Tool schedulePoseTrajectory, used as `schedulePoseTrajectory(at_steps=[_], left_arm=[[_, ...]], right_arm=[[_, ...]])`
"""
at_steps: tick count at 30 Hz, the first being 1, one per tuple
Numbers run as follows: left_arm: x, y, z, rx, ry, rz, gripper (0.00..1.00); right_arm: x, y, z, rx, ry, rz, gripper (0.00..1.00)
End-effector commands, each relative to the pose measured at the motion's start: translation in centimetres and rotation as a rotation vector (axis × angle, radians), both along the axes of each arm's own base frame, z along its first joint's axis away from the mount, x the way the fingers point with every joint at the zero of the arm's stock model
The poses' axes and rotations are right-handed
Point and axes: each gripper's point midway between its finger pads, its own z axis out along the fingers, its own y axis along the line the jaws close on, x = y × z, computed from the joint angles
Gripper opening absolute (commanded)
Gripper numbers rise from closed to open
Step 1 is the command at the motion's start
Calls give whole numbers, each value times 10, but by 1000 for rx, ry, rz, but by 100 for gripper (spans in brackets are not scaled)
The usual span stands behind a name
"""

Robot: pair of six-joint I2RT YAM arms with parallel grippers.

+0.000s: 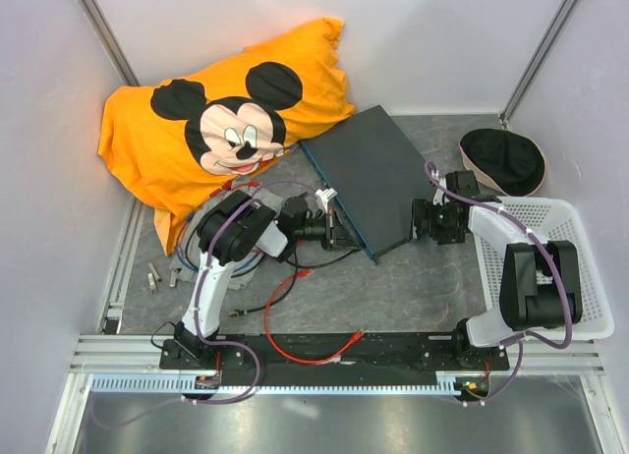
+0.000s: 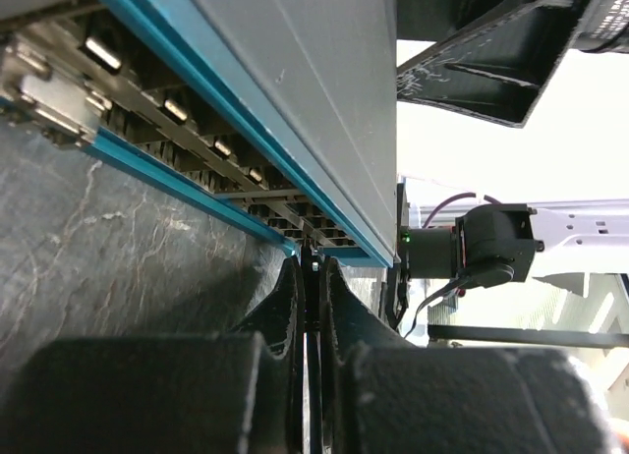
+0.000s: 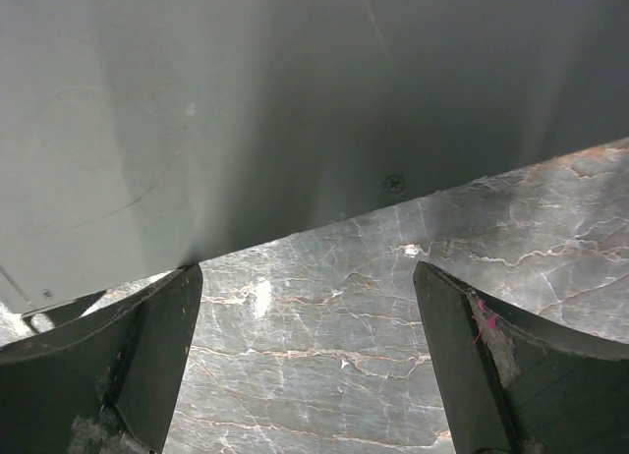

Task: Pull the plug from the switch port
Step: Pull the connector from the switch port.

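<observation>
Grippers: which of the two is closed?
The left gripper, pressed shut at the switch's teal socket face; the right gripper stands wide open at the opposite edge.

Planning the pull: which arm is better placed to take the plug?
Left. The left gripper is shut at the switch's teal socket face; the right gripper, open, faces a plain side.

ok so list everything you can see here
switch: one, dark grey with a teal face, table centre
pillow: one, orange with mickey mouse print, far left
cap: one, black, far right
basket: one, white, near right
red cable: one, red, near left
table: one, grey marbled, under everything
left hand: one, black, shut, at the switch's teal face
right hand: one, black, open, at the switch's right edge
</observation>
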Motion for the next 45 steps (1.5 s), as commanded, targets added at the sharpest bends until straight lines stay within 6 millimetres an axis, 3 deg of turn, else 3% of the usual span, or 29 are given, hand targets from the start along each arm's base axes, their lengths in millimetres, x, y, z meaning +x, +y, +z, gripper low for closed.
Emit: schedulePoseTrajectory(at_steps=[1,4,5,7,8,12,13,15,16,17,19,20,22,27,28,29,30,31,32,33,34,38,39,40,41,42,44,45], left_arm=[[-20,21,-4,22,29,-37,2],[-7,20,19,-2,15,-17,2],[-11,18,24,-14,-8,-96,2],[4,14,33,-11,-24,-170,1],[-2,16,39,-38,-37,-261,2],[19,33,34,-13,-103,-235,2],[14,37,28,-3,-82,-228,2],[14,35,34,-44,-90,-168,2],[1,39,25,-44,-51,-140,2],[6,36,26,-50,-39,-70,2],[-11,36,13,-25,0,-13,2],[-6,35,9,-5,1,42,2],[-12,26,9,1,-8,18,2],[5,24,23,-25,-6,-3,2],[0,25,26,-24,12,-80,2],[5,27,30,-14,-70,-130,2],[22,31,38,0,-109,-136,2],[20,40,27,74,-35,-146,2],[24,46,22,109,-149,-192,2],[36,43,31,121,-213,-229,2],[20,52,21,172,-136,-283,2],[12,63,3,176,-157,-277,1],[-5,70,-11,170,-99,-261,2],[-15,70,-8,144,45,-210,2],[-7,58,6,52,-108,-180,2],[-29,62,-5,45,-48,-165,2],[-35,51,-7,14,-13,-172,2],[-27,47,-5,0,-31,-160,2]], right_arm=[[11,-2,-2,-2,-17,-27,97],[15,-2,-4,-4,-20,-31,98],[14,-2,-5,-5,-17,-32,98],[14,-5,-7,-19,-13,-43,98],[14,-5,-9,-18,-7,-46,98],[19,-4,-10,-9,-12,-47,98],[21,-3,-11,-8,-13,-48,98],[26,-3,-9,-5,-22,-48,98],[26,-3,-10,-6,-17,-48,98],[29,-3,-9,-7,-23,-48,98],[31,-3,-11,-8,-15,-47,98],[34,-3,-10,-8,-19,-48,98],[37,-2,-11,-7,-13,-48,98],[51,0,-6,9,-30,-51,98],[53,-1,-6,4,-33,-48,98],[57,-1,-4,0,-41,-47,98],[58,-1,-3,-4,-45,-46,98],[59,-3,-3,-7,-45,-47,98],[59,-1,-3,-4,-45,-46,98],[58,-1,-3,0,-44,-49,98],[57,-1,-3,5,-42,-48,98],[48,0,-8,6,-26,-51,98],[48,0,-8,4,-27,-51,98],[47,0,-7,6,-28,-54,98],[47,0,-8,9,-26,-54,98],[48,0,-7,10,-27,-55,98],[48,1,-8,11,-23,-55,98],[49,1,-10,9,-20,-52,98]])
